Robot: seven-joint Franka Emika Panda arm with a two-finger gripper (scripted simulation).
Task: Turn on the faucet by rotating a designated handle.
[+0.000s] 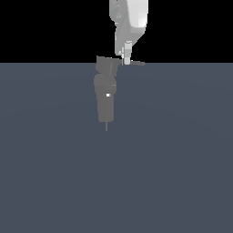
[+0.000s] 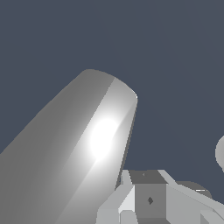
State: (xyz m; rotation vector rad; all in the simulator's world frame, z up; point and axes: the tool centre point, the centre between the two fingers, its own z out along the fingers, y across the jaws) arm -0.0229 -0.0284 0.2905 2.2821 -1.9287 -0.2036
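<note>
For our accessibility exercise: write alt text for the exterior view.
A white gripper reaches down onto the thin handle projecting from a gray faucet, toward the exterior view's right. The faucet stands on a plain blue-gray floor.

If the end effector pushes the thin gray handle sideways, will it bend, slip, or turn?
The handle looks flat and stiff, so it probably swings rather than bends. Its tapered tip may let the end effector slide off. The blocky faucet appears fixed upright, so tipping seems unlikely.

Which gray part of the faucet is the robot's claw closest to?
The handle, the thin flat lever sticking out from the top block. The gripper is right at it; the thick faucet body sits lower.
</note>
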